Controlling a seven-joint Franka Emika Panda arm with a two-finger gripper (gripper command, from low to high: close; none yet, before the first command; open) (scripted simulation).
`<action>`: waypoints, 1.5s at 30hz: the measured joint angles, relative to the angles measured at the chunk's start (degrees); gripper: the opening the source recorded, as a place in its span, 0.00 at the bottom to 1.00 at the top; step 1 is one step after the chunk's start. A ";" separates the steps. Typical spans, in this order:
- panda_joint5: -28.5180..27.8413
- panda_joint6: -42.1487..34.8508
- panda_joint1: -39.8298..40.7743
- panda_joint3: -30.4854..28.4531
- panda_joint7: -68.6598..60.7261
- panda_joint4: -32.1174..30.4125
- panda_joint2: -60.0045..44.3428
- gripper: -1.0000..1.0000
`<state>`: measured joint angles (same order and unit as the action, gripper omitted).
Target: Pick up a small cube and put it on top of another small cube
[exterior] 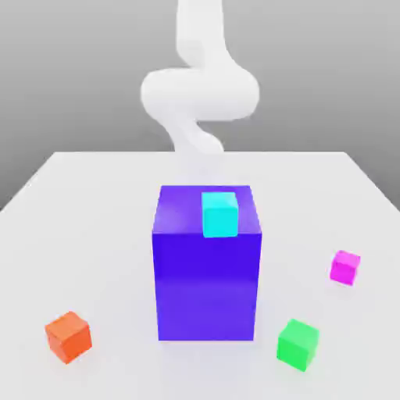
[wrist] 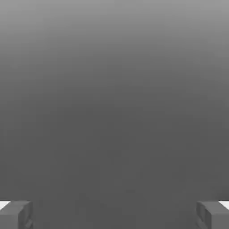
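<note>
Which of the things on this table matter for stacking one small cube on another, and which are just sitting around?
For the job: cyan cube, magenta cube, green cube, orange cube, open gripper.

Just there: big purple block under the cyan cube, white table.

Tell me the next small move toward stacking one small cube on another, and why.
Probably bring the open gripper down over the cyan cube on the blue block. Nothing is held, the fingertips stand wide apart, and that cube sits raised, nearest the arm. The orange, green and magenta cubes lie apart on the table.
</note>
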<state>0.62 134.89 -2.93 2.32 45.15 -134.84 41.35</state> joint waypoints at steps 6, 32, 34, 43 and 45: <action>1.61 8.73 -7.97 7.20 -1.86 -8.20 -12.75 0.50; -23.29 40.46 -41.73 4.13 15.07 -23.72 -58.55 0.00; -23.81 40.89 -42.38 3.37 15.48 -23.59 -59.06 0.00; -4.25 28.87 -31.26 15.50 -0.86 -26.16 -44.28 0.00; -2.94 26.01 -26.18 13.59 -5.73 -23.98 -43.56 0.00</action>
<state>-2.33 160.90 -29.11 15.91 39.42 -158.82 -2.21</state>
